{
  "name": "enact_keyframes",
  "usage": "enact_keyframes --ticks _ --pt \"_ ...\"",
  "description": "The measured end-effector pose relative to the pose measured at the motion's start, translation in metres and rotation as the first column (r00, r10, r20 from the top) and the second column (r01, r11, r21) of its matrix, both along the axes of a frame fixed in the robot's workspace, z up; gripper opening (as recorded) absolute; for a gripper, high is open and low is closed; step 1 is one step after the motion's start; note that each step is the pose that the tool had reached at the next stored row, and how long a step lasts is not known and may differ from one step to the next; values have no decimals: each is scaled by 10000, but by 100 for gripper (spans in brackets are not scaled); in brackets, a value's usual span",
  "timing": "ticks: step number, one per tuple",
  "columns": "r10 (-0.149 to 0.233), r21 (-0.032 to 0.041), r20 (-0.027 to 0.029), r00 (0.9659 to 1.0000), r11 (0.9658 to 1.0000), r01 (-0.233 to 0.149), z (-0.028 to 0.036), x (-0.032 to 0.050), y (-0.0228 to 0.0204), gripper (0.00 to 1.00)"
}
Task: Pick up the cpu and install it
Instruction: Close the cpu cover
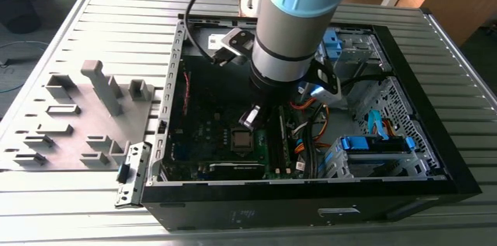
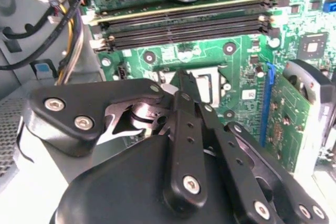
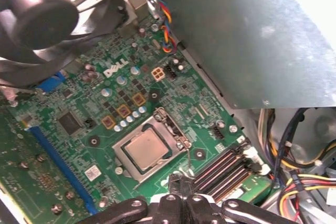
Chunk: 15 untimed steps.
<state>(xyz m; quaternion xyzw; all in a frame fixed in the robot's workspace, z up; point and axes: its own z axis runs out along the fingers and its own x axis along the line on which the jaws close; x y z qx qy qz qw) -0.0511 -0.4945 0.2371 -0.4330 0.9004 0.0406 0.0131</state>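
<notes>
With jaws shut on nothing, flat square matte-silver cpu sits in metal-framed socket.

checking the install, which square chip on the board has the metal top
The cpu, sitting in the socket beside the dark memory slots: its top is bare silvery metal, while the smaller square chip near the blue slot is black.

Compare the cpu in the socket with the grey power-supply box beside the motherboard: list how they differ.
The cpu is a small flat square; the power-supply box is a far larger block. The cpu lies low inside the socket frame on the green board; the box stands above the board at its edge. The cpu's top is dull beige-silver; the box is plain grey sheet metal. Both are metal-faced.
</notes>
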Motion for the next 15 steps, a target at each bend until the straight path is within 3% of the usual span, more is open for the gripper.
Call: enact_keyframes --ticks 4,9,15 --pt "0 1 18 10000 10000 0 0 -57 -32 11" --pt "0 0 48 10000 10000 0 -1 -175 -37 11" --pt "0 1 49 10000 10000 0 -2 -229 -68 11"
